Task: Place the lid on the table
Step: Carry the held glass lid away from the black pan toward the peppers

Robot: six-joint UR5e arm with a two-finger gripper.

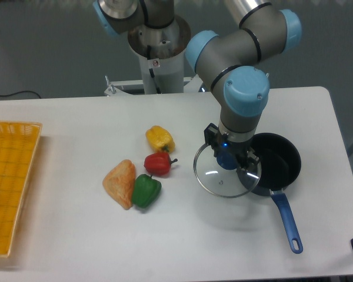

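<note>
Claw (226, 154) clamped on the blue knob of the glass lid (223, 176), directly above it. Lid hangs roughly level, just left of the saucepan (276, 161), its right rim overlapping the pan's left edge in view. A shadow on the table (76, 123) beneath suggests the lid is not yet resting. Bare table lies straight below and left of the saucepan; red pepper (158, 164) further left. Judgement: a short descent remains, drifting away from the saucepan.

UR5e arm folded downward from its base, wrist vertical, gripper (226, 156) pointing down, fingers clamped together on something
</note>
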